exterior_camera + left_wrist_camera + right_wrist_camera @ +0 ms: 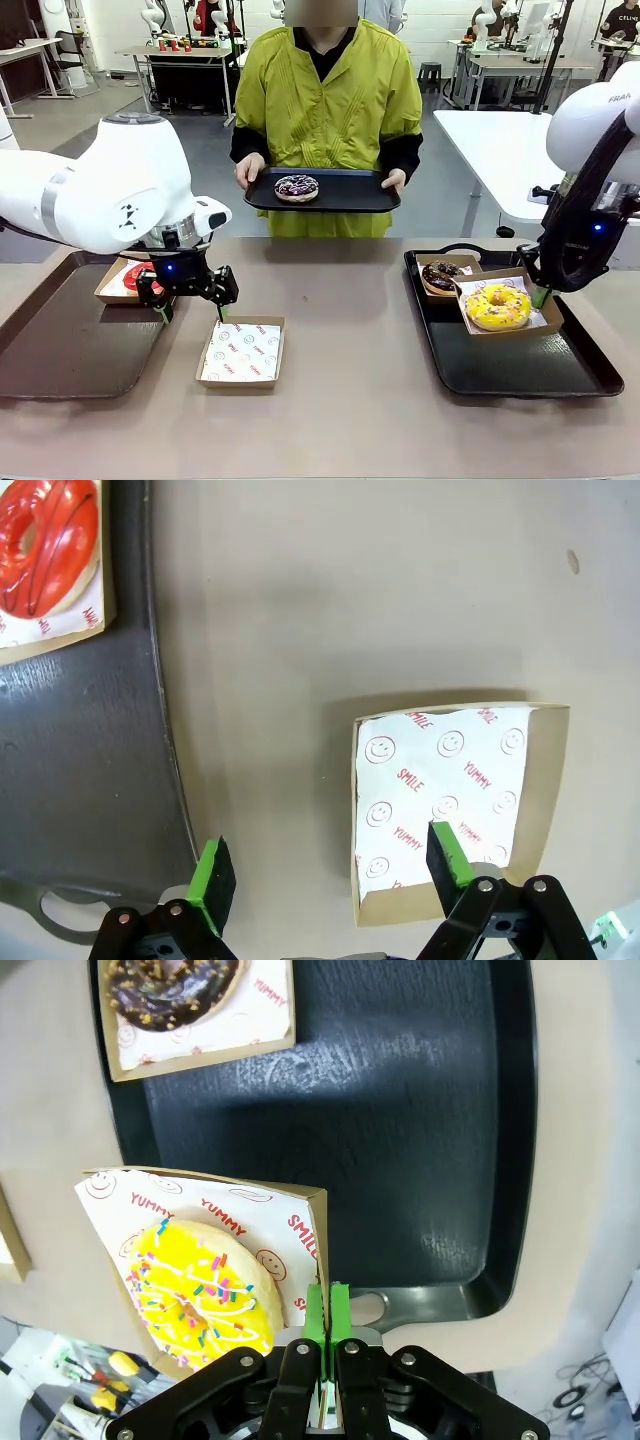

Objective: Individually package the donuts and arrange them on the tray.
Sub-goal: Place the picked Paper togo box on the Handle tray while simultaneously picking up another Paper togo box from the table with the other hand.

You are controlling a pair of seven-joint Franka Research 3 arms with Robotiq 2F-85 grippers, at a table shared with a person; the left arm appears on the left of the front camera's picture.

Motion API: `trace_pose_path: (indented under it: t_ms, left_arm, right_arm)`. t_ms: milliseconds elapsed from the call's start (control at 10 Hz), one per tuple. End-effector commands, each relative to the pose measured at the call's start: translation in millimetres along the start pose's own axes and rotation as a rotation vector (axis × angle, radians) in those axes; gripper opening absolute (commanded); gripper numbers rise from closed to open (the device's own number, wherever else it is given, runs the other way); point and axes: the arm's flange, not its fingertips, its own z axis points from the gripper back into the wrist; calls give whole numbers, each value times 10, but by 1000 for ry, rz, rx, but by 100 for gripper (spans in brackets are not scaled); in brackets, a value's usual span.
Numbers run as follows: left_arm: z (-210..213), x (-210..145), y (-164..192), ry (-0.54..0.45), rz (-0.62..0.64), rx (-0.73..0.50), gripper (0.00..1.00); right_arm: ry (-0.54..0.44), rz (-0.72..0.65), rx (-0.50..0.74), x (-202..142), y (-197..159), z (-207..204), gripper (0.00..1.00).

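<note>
A person at the far side holds a black serving tray [365,197] with the purple sprinkled donut [296,187] on it. The red donut [135,277] [45,535] lies in a paper-lined box on the left tray [70,345]. My left gripper [192,311] [330,865] hangs open just above the table, one pad over the near edge of an empty lined box [240,352] [450,790]. My right gripper [541,297] [325,1305] is shut on the wall of the yellow donut's box [497,307] [200,1290], over the right tray [520,375]. The chocolate donut [441,273] [175,985] sits boxed behind it.
The left tray's rim and handle [60,910] lie close beside my left fingers. Bare dark surface of the right tray [400,1110] spreads beyond the yellow donut's box. Open tabletop lies between the two trays. A white table [500,150] stands at the back right.
</note>
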Motion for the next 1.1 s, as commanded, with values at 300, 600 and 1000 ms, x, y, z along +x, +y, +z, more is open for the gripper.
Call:
trace_pose_path:
  t_ms: [300, 600, 1000]
  left_arm:
    - [-326, -12, -241, -30, 83, 80, 100]
    - [-437, 28, -239, 4, 90, 36, 100]
    - [-497, 9, -237, 45, 36, 10, 100]
  right_arm:
    - [-14, -24, -39, 105, -226, -411, 2]
    - [-2, -34, -34, 187, -268, -535, 2]
    - [43, -55, -31, 297, -335, -667, 5]
